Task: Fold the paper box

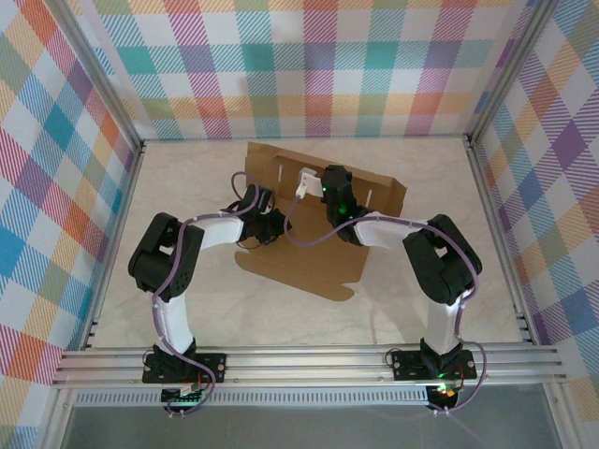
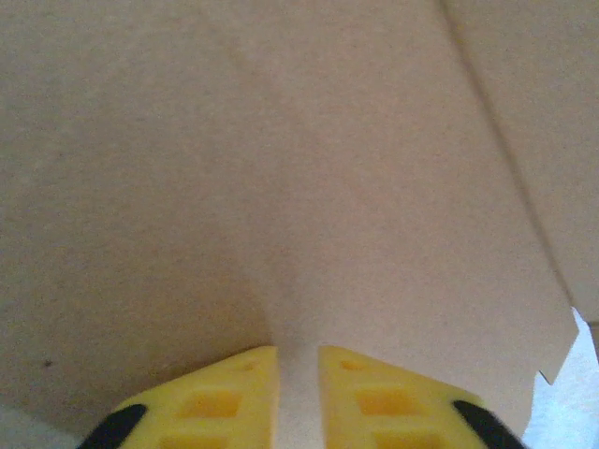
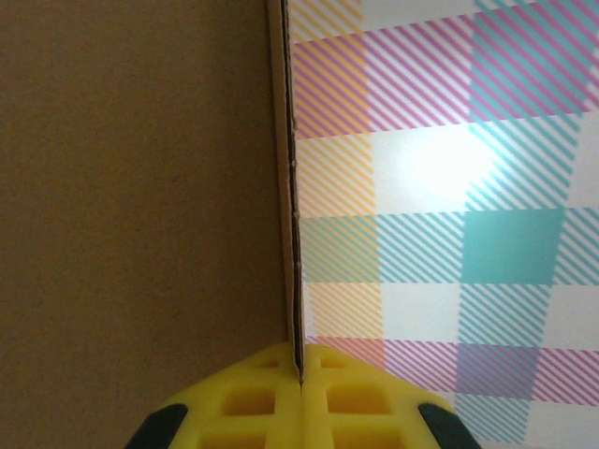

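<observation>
The paper box [image 1: 301, 265] is a brown cardboard sheet in the middle of the table, its far panel tilted up and its near flaps lying flat. My left gripper [image 1: 259, 213] is at the sheet's left side. In the left wrist view the yellow fingers [image 2: 234, 393] stand close together with a narrow strip of the paper box [image 2: 281, 168] between them. My right gripper [image 1: 325, 183] is at the raised panel's top edge. In the right wrist view it [image 3: 300, 360] is shut on the cardboard's [image 3: 140, 187] thin edge, which runs straight up from the fingertips.
Plaid walls [image 1: 309, 65] close in the back and both sides, and the back one [image 3: 449, 234] shows behind the raised panel. An aluminium rail [image 1: 309, 360] runs along the near edge. Pale tabletop [image 1: 187, 309] lies around the sheet.
</observation>
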